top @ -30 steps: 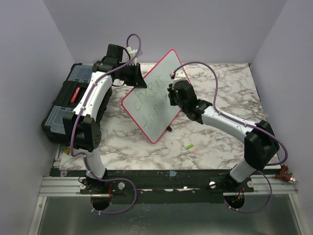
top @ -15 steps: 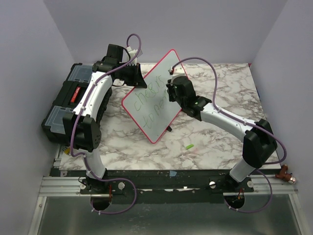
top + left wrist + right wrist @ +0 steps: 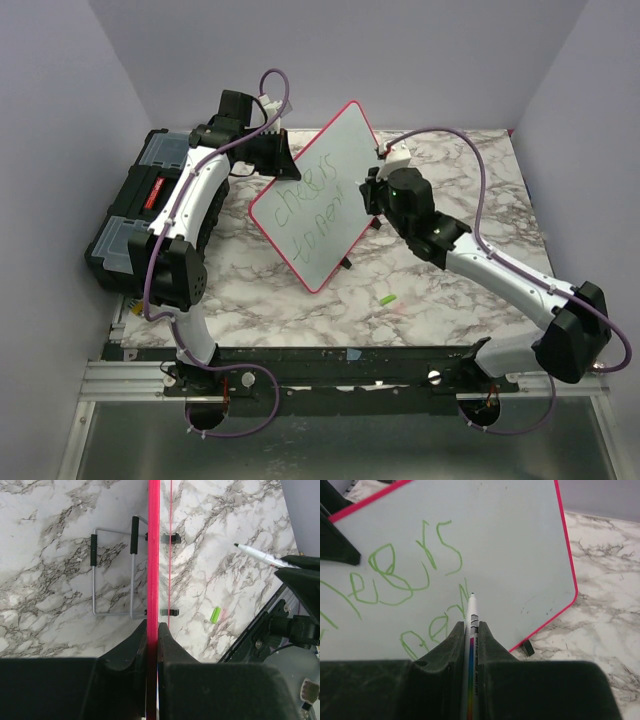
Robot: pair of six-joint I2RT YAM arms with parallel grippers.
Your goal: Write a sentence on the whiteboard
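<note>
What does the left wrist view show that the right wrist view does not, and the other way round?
Only the left wrist view: the whiteboard seen edge-on, clamped between the left jaws; a wire frame lying on the table on the side away from the marker; a small green piece; and a clear gap between the marker's tip and the board.
Only the right wrist view: the board's face with the sentence in green, and the right jaws shut on the marker's barrel.
Both: the whiteboard's pink rim, the marker, the marble table.
</note>
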